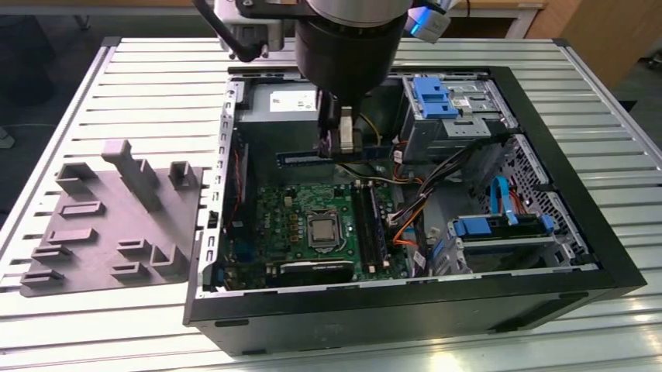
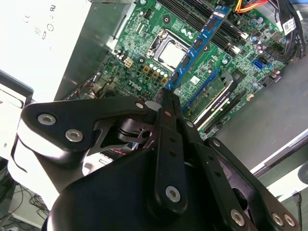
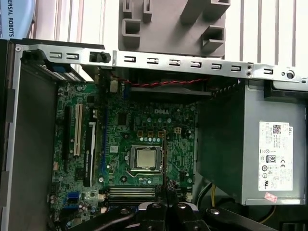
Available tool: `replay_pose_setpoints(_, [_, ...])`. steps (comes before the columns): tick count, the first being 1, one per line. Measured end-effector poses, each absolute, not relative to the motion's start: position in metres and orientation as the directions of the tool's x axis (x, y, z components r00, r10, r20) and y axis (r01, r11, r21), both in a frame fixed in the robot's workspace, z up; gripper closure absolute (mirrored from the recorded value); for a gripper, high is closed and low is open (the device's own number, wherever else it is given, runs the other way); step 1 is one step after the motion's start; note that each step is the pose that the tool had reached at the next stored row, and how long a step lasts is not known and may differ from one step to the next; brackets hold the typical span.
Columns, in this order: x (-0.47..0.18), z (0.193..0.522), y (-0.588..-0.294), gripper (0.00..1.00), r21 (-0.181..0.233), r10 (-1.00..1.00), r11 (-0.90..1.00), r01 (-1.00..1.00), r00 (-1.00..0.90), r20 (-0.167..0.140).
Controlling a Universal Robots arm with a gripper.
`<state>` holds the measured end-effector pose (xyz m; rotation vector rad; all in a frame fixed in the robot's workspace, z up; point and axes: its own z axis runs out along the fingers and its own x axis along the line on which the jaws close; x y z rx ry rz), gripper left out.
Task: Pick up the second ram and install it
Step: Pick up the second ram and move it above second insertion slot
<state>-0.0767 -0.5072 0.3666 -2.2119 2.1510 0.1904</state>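
Observation:
My gripper (image 1: 343,147) hangs inside the open computer case (image 1: 579,225), above the back part of the green motherboard (image 1: 279,209). It is shut on the second ram (image 1: 303,159), a thin blue-edged stick that juts sideways towards the exterior view's left. In the second wrist view the second ram (image 2: 197,45) reaches out from the gripper (image 2: 166,96) over the board, in the air beside the CPU socket (image 2: 169,53) and the long black memory slots (image 2: 226,36). In the first wrist view the second ram (image 3: 165,154) shows edge-on above the gripper (image 3: 167,192).
A grey tray (image 1: 104,232) with raised blocks lies on the slatted table at the exterior view's left. Inside the case are a power supply (image 1: 279,101), blue drive brackets (image 1: 435,97), loose cables (image 1: 414,209) and a dark expansion card (image 1: 310,271).

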Motion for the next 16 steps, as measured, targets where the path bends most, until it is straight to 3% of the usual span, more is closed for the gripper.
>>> replay_pose_setpoints(16, [-0.0755, 0.3593, -0.5072, 0.88, 0.050, -0.992, -0.031, -0.998, 0.025, -0.123])
